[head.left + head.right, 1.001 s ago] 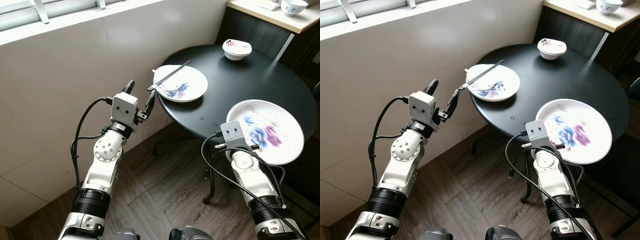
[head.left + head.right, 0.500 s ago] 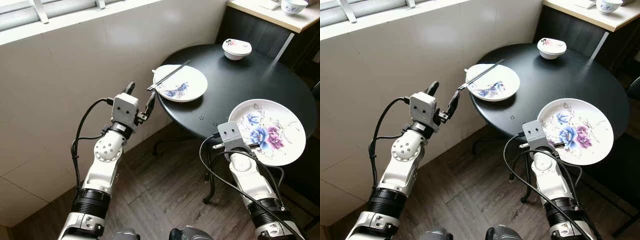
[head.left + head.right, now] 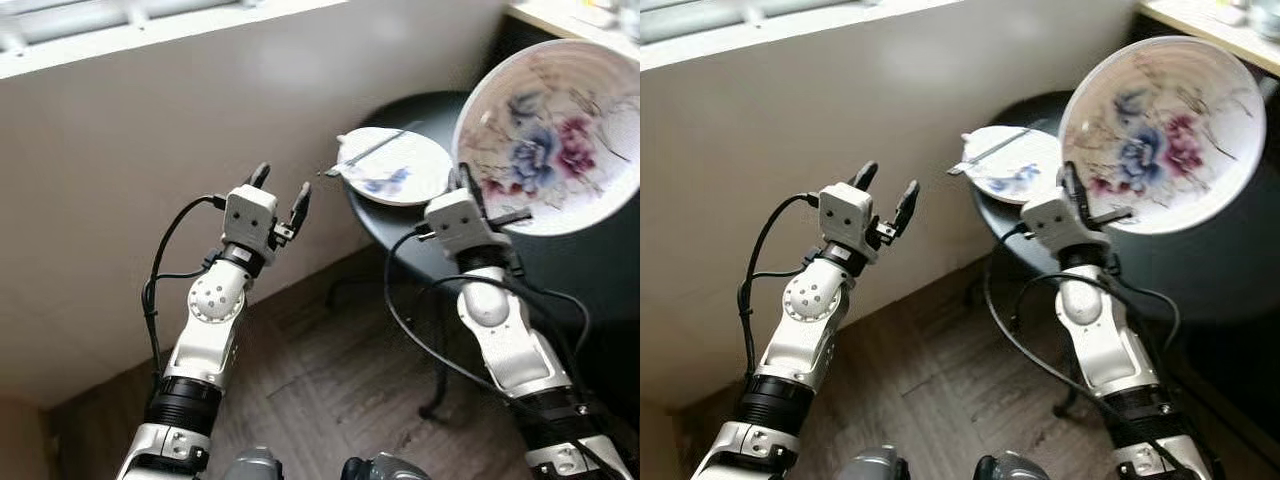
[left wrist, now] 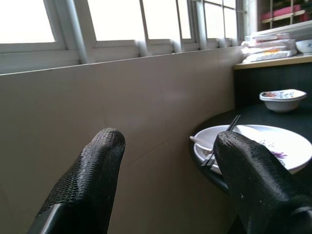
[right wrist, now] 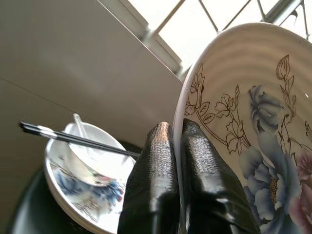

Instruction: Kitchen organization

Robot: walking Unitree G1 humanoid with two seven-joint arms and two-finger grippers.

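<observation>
Right gripper [image 5: 176, 161] pinches our large white floral plate [image 3: 560, 130] by its rim, raised right; left gripper [image 3: 279, 193] open, near wall.

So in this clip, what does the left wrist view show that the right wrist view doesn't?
Left wrist alone: the open left end effector, a small floral bowl on the round black table, and stacked items on a counter behind. Right wrist alone: the right end effector shut on the rim of the large floral plate. Both: the smaller plate with black chopsticks, plus wall and windows.
</observation>
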